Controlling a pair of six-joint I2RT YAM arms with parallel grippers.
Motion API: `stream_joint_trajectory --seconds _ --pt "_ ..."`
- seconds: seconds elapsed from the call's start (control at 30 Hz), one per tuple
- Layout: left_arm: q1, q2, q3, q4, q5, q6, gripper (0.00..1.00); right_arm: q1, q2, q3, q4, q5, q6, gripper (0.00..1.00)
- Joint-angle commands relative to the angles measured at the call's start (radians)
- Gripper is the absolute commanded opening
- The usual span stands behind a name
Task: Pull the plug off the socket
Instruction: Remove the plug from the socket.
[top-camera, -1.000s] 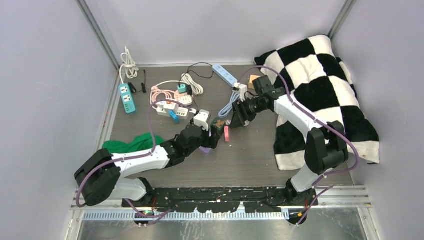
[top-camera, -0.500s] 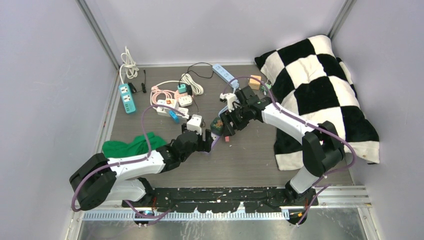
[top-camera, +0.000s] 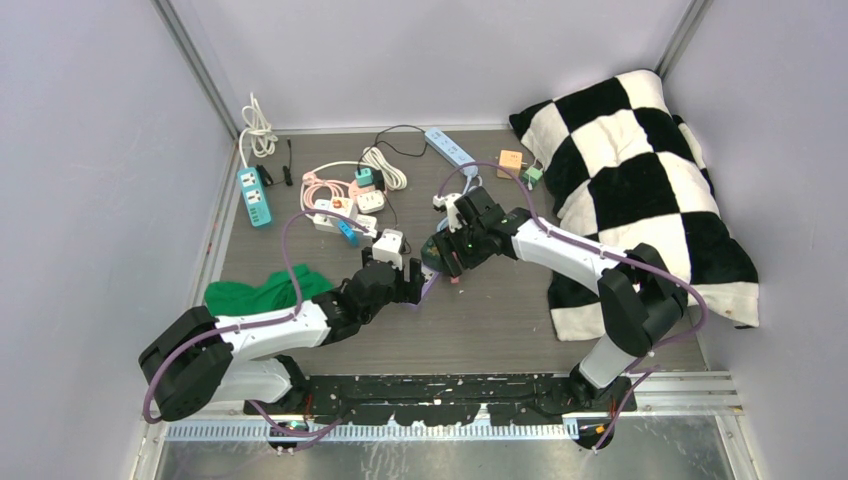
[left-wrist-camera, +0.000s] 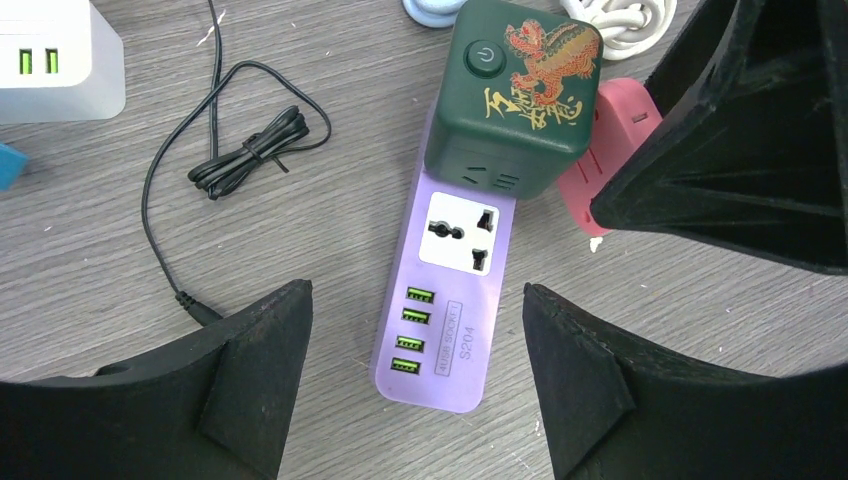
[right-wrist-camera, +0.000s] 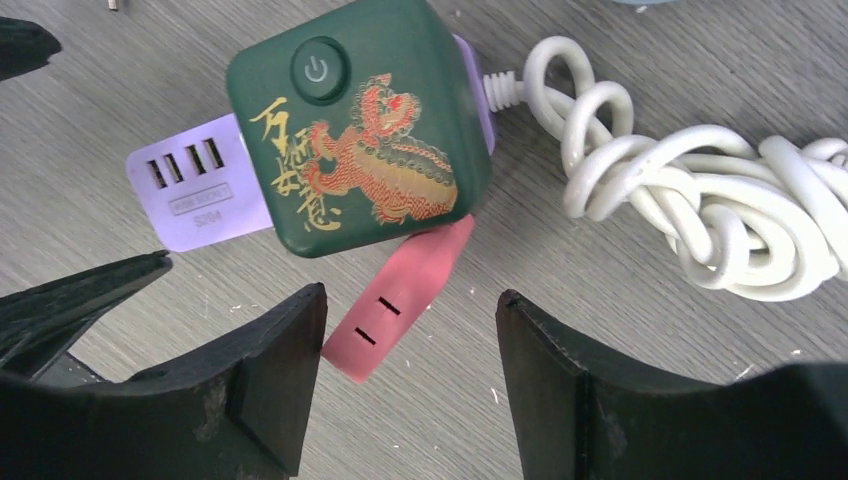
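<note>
the purple socket strip is lying on the table, long axis running from the left gripper toward the right gripper, usb end nearest the left. the green cube plug is sitting on its far end, button up. both jaws are standing apart, holding nothing. the cube is hiding the strip's far end.

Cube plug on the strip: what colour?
Dark green cube plug, gold-and-red dragon print; clearest in right wrist view.

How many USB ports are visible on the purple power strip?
4 USB ports, in a line on the purple power strip, between its white outlet and its free end. The green cube adapter covers the other end, so more may be hidden.
</note>
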Motion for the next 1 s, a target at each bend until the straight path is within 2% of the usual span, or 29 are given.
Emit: stream_joint_trajectory --seconds 0.0,0.47,0.7,0.97 --pt "0.008 -0.005 -0.007 0.022 -0.033 -0.015 0.78 -0.001 -0.037 -0.019 0.026 0.092 -0.01 0.66" --pt "0.011 0.001 -0.007 0.023 -0.023 -0.014 0.79 -0.027 -0.054 -0.023 0.004 0.103 -0.096 0.58" --pt "0.011 -0.002 -0.01 0.025 -0.018 -0.012 0.79 -0.084 -0.064 -0.032 0.006 0.006 -0.161 0.5" --pt "0.012 -0.001 -0.013 0.05 0.013 0.004 0.81 -0.111 -0.066 -0.05 0.011 -0.209 -0.209 0.51"
